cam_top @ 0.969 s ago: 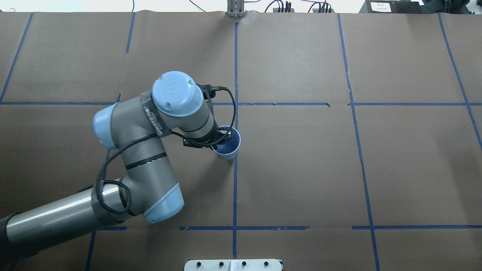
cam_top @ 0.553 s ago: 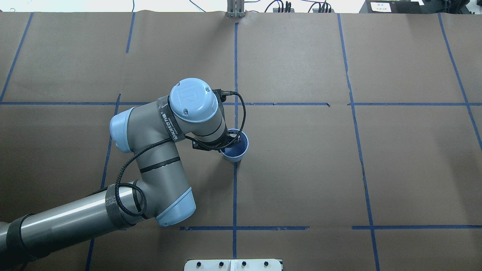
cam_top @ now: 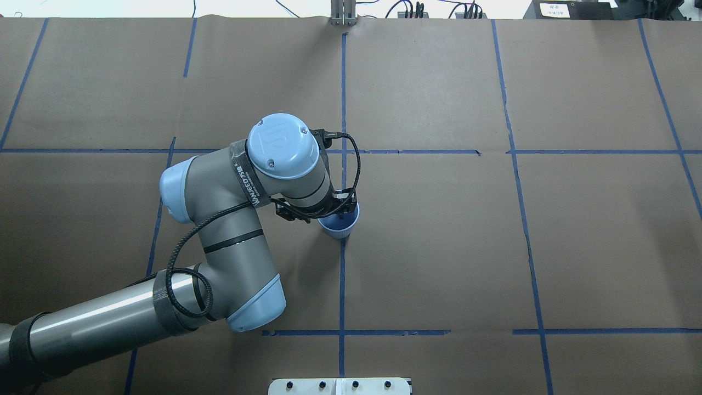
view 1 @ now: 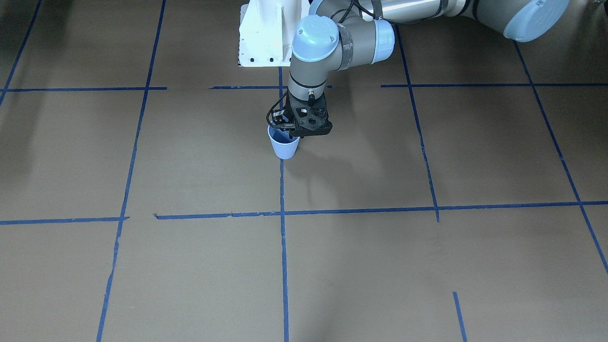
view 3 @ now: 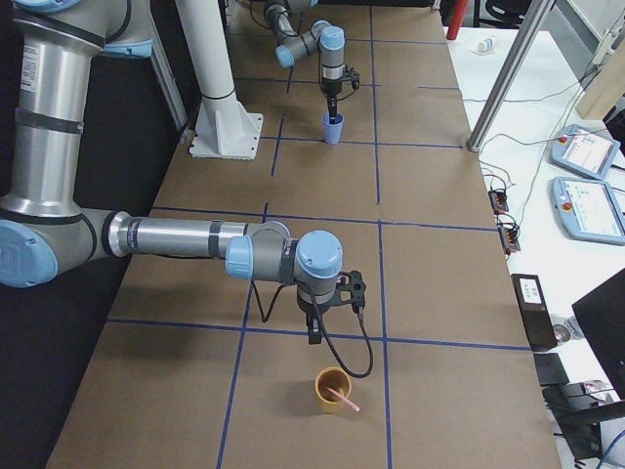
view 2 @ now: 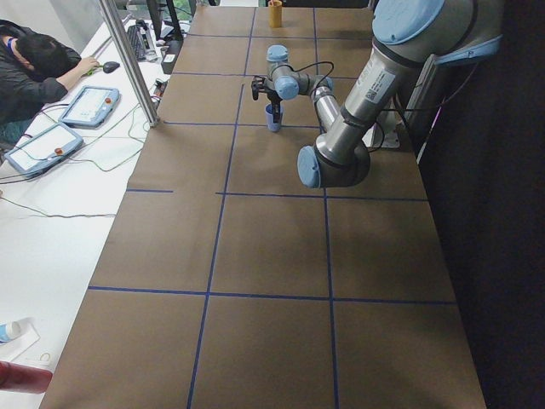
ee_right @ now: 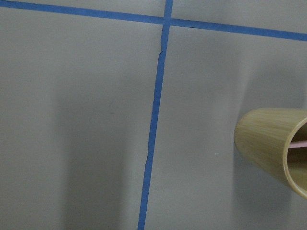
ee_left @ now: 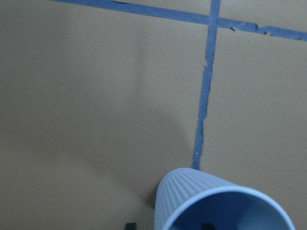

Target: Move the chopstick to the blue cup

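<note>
1. Right end of the table, nearest in the exterior right view. A tan cup [view 3: 332,389] stands upright on the brown paper of the table [view 3: 439,283]. The chopstick [view 3: 344,400] is inside this cup. It leans, and its pink upper end projects over the rim on the side away from the robot. It is well apart from the blue cup.

2. The right gripper [view 3: 314,337] hangs above the paper just beyond the tan cup and points downward. It is clear of the cup and the chopstick. The right wrist view shows no fingers, so whether they are apart or together cannot be determined.

3. Table centre. Blue tape lines [cam_top: 342,285] divide the paper into rectangles. The blue cup [view 1: 285,148] is upright on the centre line that runs away from the robot, between two cross lines. The interior that can be seen is bare blue.

4. The left gripper [view 1: 289,134] points straight down at the rim of the blue cup, on the side toward the left end of the table. In the left wrist view, one dark fingertip [ee_left: 130,225] lies outside the ribbed wall and the other lies inside the cup. The fingers are opening, with the wall between them.

5. Robot side. The white base plate [view 1: 266,33] sits behind the blue cup.
</note>
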